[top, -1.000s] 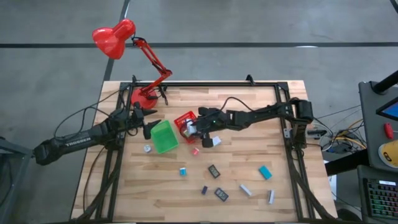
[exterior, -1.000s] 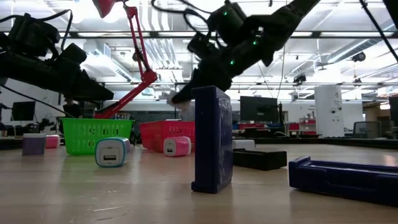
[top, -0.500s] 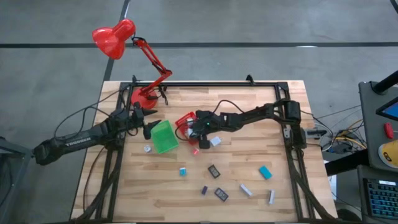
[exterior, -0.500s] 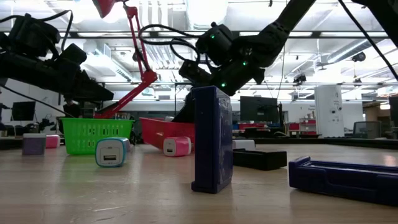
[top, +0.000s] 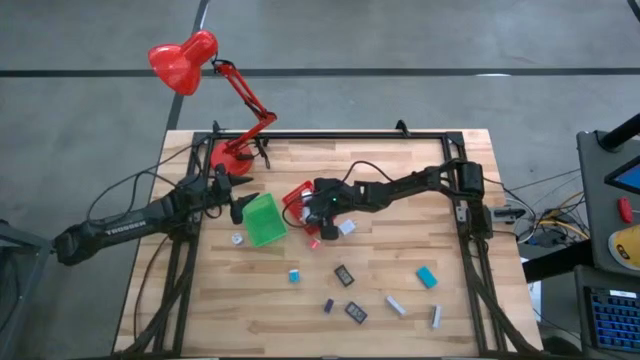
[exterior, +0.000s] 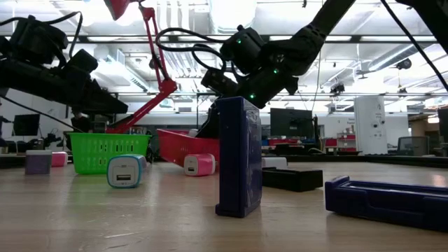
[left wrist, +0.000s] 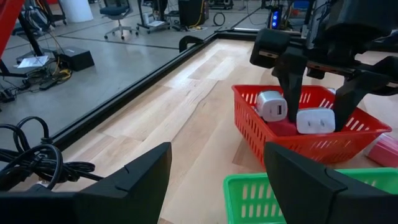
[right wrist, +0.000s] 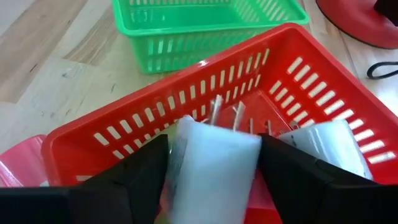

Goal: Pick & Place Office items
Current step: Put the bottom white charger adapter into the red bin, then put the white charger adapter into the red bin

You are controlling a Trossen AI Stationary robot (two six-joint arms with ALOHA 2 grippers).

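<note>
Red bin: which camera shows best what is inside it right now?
The left wrist view: the red bin faces it openly, with two white chargers inside under the right claw. In the right wrist view the claw's own fingers crowd it. The high view hides most of it under the arm; the low view shows only its side.

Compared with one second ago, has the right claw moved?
Yes. The right claw moved down, over the red bin.
</note>
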